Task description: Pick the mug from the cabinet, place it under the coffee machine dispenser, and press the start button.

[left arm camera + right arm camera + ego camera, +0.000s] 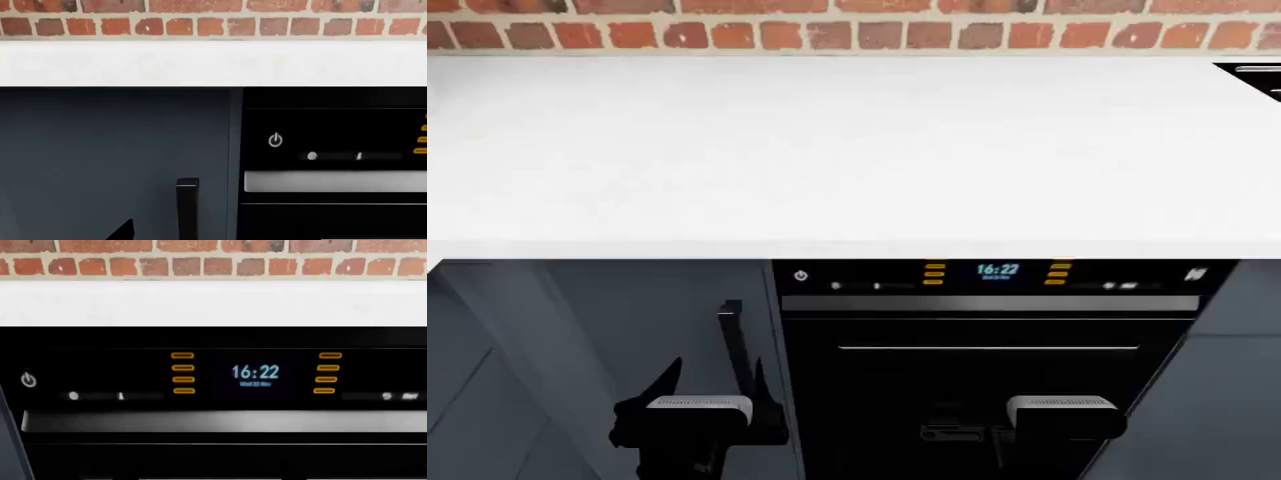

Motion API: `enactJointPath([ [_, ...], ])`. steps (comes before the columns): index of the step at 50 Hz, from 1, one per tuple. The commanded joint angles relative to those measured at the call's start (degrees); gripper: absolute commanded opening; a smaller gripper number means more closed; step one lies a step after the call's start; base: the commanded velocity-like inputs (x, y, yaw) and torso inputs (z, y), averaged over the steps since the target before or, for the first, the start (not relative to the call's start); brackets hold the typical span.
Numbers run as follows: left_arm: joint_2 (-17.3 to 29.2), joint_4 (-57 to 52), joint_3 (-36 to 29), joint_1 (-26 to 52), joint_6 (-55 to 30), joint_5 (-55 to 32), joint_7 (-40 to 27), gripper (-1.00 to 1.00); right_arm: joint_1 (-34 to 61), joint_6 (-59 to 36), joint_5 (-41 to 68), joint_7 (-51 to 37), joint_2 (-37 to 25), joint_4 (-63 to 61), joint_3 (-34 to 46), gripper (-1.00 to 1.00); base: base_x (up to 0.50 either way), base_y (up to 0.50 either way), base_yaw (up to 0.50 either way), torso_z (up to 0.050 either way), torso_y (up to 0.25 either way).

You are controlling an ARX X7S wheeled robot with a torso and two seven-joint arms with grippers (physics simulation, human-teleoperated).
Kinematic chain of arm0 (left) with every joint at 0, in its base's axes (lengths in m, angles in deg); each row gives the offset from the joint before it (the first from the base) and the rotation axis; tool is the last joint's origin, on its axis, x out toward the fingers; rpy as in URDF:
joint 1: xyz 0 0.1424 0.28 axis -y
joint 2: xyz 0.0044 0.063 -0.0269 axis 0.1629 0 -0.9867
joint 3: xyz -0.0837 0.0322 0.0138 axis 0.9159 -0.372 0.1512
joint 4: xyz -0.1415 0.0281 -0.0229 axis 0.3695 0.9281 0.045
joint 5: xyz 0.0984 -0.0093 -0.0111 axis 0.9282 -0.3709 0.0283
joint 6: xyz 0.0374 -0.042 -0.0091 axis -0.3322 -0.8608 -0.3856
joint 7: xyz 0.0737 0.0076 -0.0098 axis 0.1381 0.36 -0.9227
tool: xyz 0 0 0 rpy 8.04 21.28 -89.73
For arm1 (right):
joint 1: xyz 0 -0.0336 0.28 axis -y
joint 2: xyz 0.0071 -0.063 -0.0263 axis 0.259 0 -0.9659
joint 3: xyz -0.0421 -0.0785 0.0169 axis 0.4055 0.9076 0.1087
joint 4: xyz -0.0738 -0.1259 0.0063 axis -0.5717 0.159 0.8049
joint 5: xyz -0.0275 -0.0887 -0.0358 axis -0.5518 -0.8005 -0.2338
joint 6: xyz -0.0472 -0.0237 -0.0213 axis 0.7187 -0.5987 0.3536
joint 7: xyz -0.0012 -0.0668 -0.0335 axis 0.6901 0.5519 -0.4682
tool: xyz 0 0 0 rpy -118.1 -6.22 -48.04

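Mug: not in view in head or either wrist picture. Coffee machine dispenser: likewise out of view. Only possible trace was dark slotted edge (1257,78) at far right rim of white countertop (854,150) in head view, too cropped to identify.

Black arms (694,430) with pale grey ribbed wrist bands (698,405).

Desk (827,150): flat white top spanning the whole head view, left to right. Far edge meets a red brick wall (854,25). Near edge overhangs dark blue-grey cabinet fronts (601,320) and a black built-in oven (988,350) (clock reads 16:22). At the far right corner, a dark object (1257,78) barely enters view; unidentifiable.
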Motion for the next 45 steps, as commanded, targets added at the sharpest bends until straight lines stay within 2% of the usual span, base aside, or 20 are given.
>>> enactJointPath([
  [1,0.96,-0.04,-1.19,-0.10,0.28,-0.74,-0.93,1.00,-0.13,0.13,1.22,-1.00,-0.87,-0.37,1.05,1.00,0.00,0.00,0.00,0.000,0.000],
  [9,3.10,-1.13,-3.81,-1.73,4.53,-1.03,-0.89,1.00,-0.99,0.72,3.96,-2.34,-2.40,-2.53,2.25,1.00,0.00,0.00,0.00,0.038,0.010],
  [11,3.52,-7.56,-3.03,-2.51,0.78,-3.73,-0.50,1.00,-1.82,-1.01,4.66,-2.51,-2.87,-7.24,2.45,1.00,0.00,0.00,0.00,0.050,0.015],
  [16,5.09,-24.22,-1.25,-1.89,-9.13,-7.42,-1.81,1.00,-1.92,-12.73,7.30,-4.30,-4.62,-29.70,2.15,1.00,0.00,0.00,0.00,0.050,0.014],
  [20,6.26,-32.54,1.17,2.25,-16.91,-10.34,-3.58,1.00,0.88,-20.99,8.29,-5.80,-5.57,-43.53,2.63,1.00,0.00,0.00,0.00,0.050,0.016],
  [25,7.73,-39.58,3.23,6.34,-23.67,-12.54,-5.49,1.00,5.77,-29.60,10.56,-7.23,-6.26,-53.56,2.50,1.00,0.00,0.00,0.00,0.050,0.015],
  [33,9.16,-41.47,2.65,6.04,-25.57,-12.14,-6.21,1.00,5.96,-33.82,11.80,-8.05,-7.48,-55.96,4.00,1.00,0.03,0.20,0.00,0.050,0.014],
  [45,9.59,-39.10,0.75,7.92,-29.00,-10.91,-8.23,1.00,5.95,-35.09,13.87,-9.04,-8.22,-57.87,4.50,1.00,0.08,0.50,0.00,0.000,0.000],
])
